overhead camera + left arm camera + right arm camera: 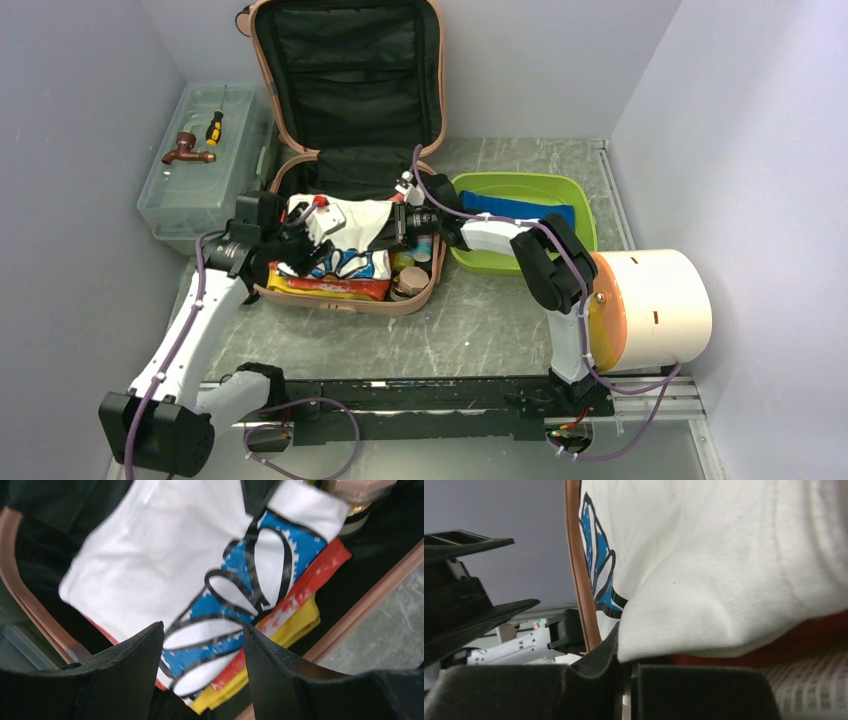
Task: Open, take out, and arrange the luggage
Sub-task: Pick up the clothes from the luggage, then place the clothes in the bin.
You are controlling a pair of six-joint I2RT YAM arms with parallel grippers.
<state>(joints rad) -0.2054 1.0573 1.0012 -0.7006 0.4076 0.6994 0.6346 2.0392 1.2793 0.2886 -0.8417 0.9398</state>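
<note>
Noted at mid-tabletop: salmon-pink hard-shell suitcase (345,75), open, lid upright at far side. Right gripper (626,665): pinched onto right edge of folded white printed garment (355,225). Left gripper (202,630): spread above its left part, empty. Advise lifting straight up, clear of rim, without dragging red and yellow folded garments (320,577) beneath. Just right: lime green plastic tray (485,263). Snag risk: small jars (410,275) in suitcase's near-right corner.

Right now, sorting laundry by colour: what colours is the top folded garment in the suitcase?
The garment is white with blue, black-outlined print; clearest in left wrist view.
</note>
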